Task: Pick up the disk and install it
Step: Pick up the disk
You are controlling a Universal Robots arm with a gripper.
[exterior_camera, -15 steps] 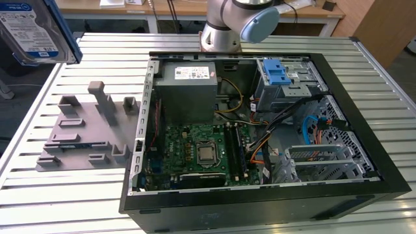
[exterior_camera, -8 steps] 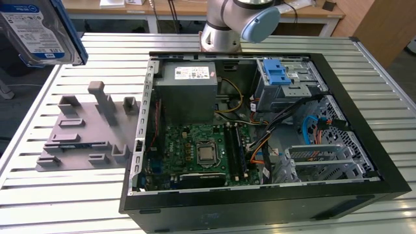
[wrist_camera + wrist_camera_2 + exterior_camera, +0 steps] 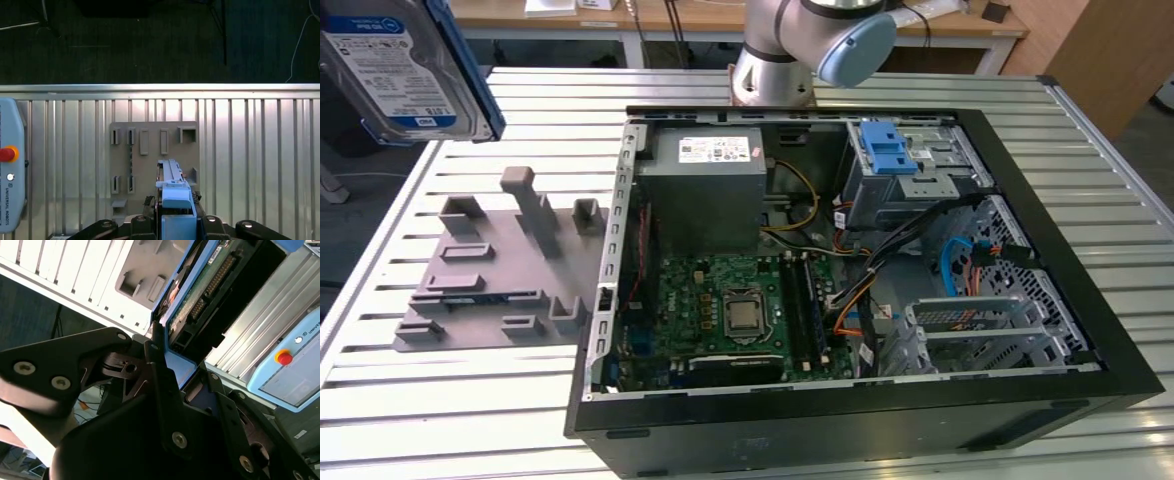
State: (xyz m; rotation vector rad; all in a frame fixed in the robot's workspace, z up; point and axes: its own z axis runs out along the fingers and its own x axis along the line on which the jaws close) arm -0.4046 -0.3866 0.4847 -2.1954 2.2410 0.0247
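Note:
The disk (image 3: pixel 407 70), a silver hard drive with a white-and-blue label and blue rails, hangs high in the air at the exterior view's left, above the grey fixture plate (image 3: pixel 494 280). In the second wrist view my gripper (image 3: pixel 170 360) is shut on the disk (image 3: pixel 200 295), whose blue rail and green circuit board show between the black fingers (image 3: pixel 160 375). In the first wrist view the disk's (image 3: pixel 172 185) blue-railed edge rises out of the gripper (image 3: pixel 175 222), over the fixture plate (image 3: pixel 150 150).
An open computer case (image 3: pixel 1067 400) lies on the slatted metal table (image 3: pixel 467 420), right of the fixture plate. Inside are a grey power-supply box (image 3: pixel 707 190), a motherboard (image 3: pixel 720 310) and a drive cage with a blue latch (image 3: pixel 894 150). A pendant with a red button (image 3: pixel 7 155) lies on the table.

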